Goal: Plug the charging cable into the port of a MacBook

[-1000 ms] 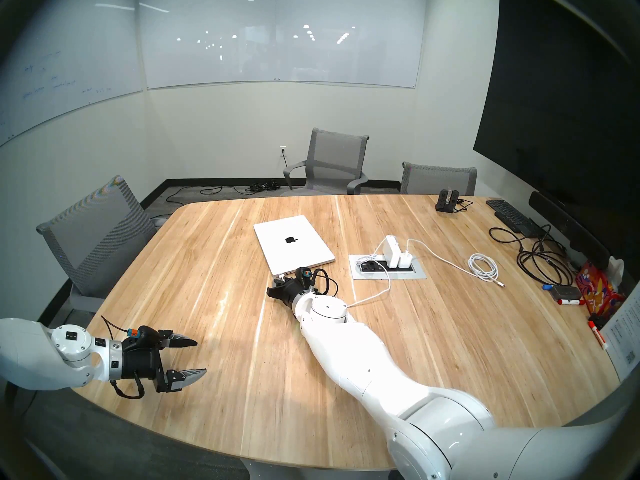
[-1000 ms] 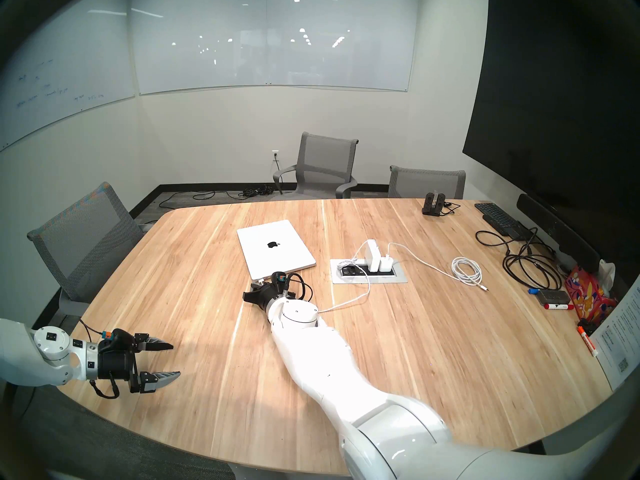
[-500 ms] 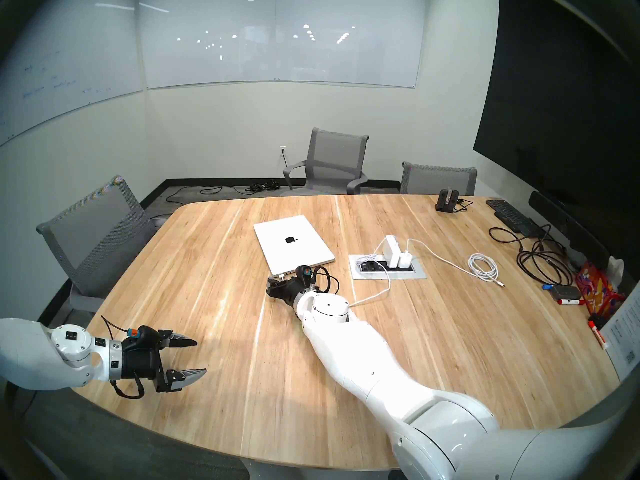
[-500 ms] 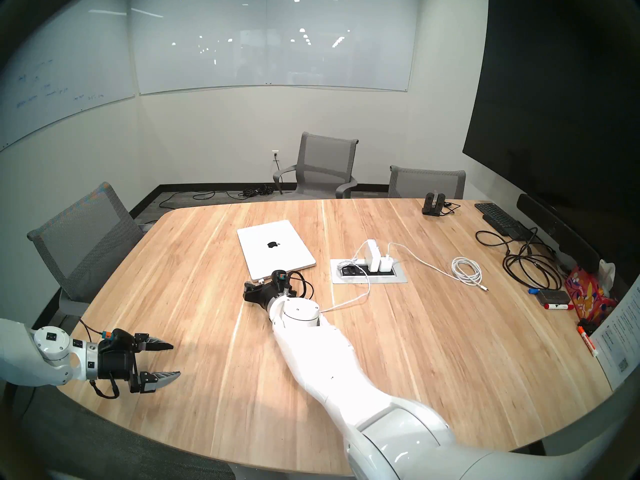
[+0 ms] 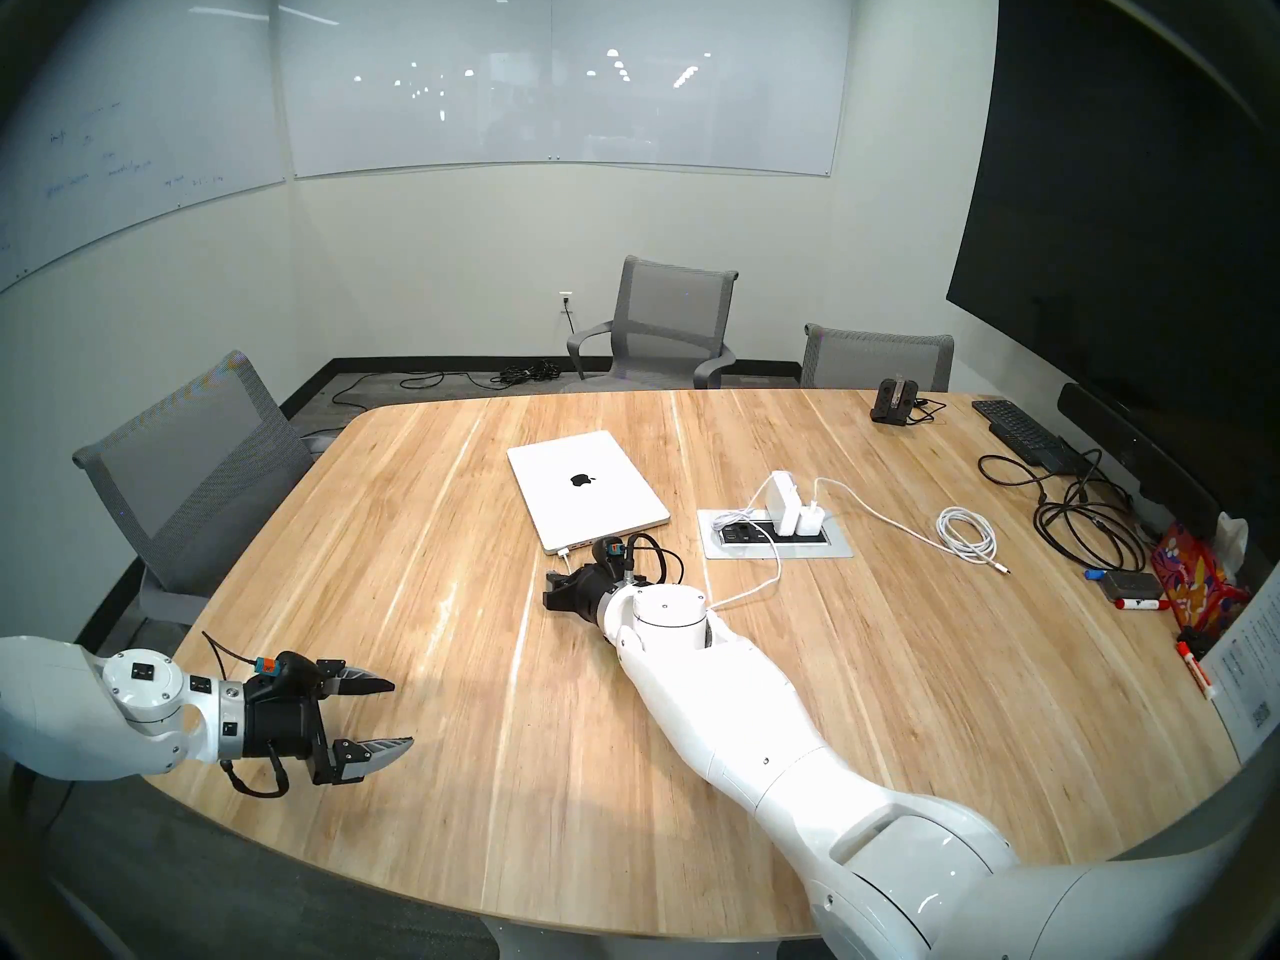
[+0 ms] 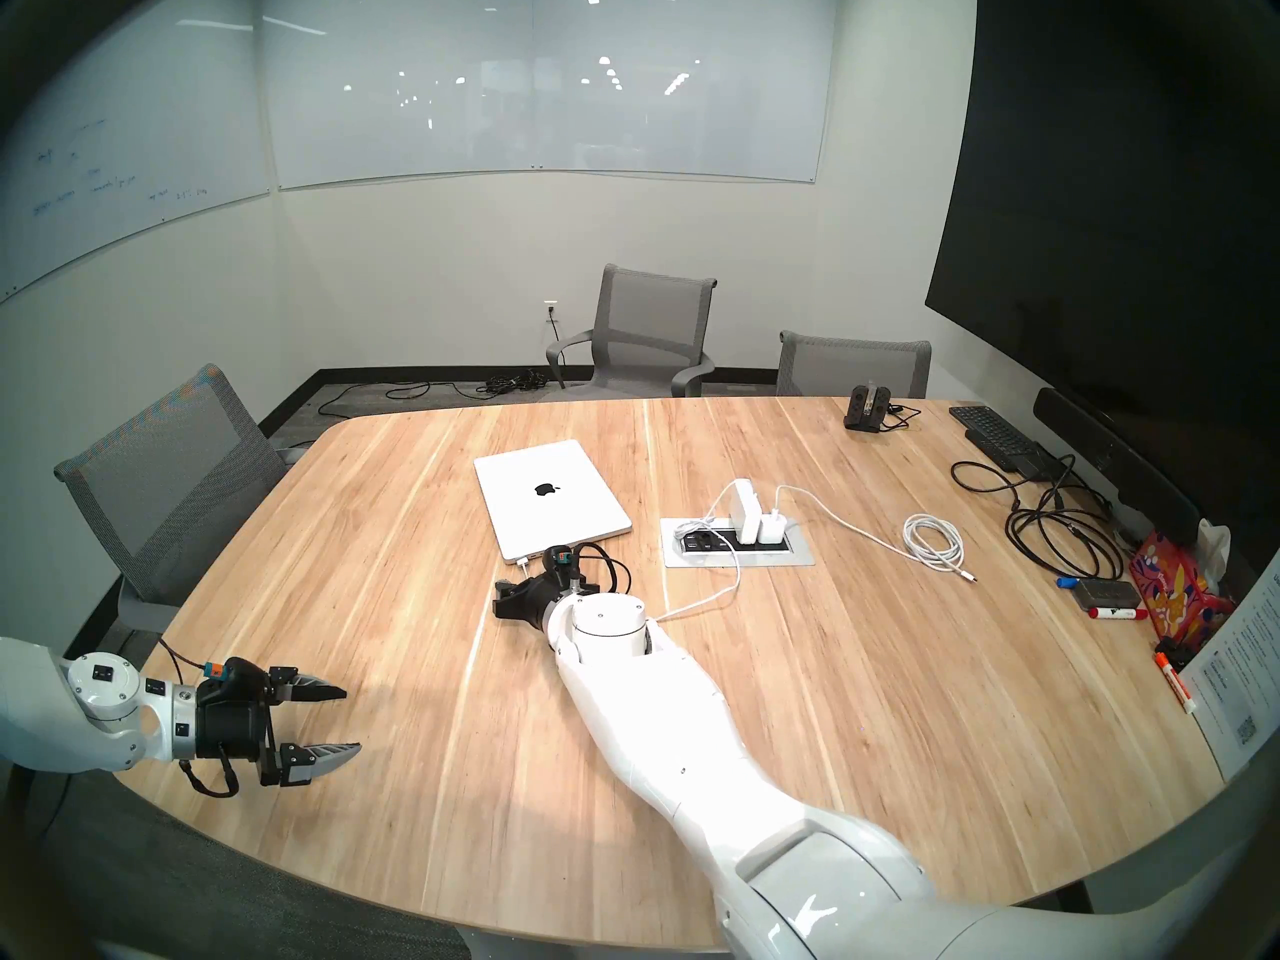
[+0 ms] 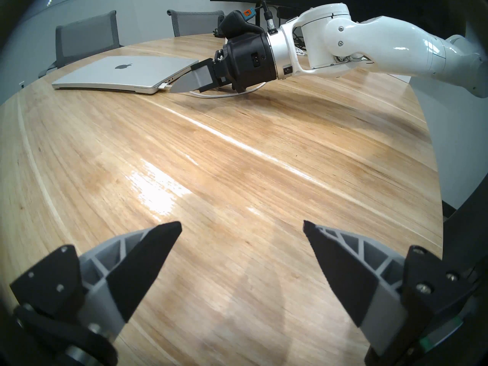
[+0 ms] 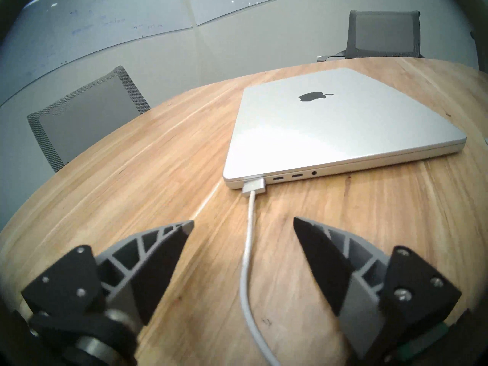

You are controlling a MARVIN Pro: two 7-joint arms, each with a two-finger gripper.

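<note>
The charging cable (image 8: pixel 249 241) sat plugged into the MacBook (image 8: pixel 340 125) at frame centre, its cord lying between the right gripper (image 8: pixel 243 224) and its released jaws; the left gripper (image 7: pixel 242 226) hung released, lower left.

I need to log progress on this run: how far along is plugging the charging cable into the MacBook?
Done, it seems: the charging cable's connector sits against the endmost port on the MacBook side edge; how fully it is seated cannot be told. In hand: nothing; the right gripper is open, with the cord lying loose between its fingers. The left gripper is open and empty. Left: probably only pulling the right arm away.
</note>
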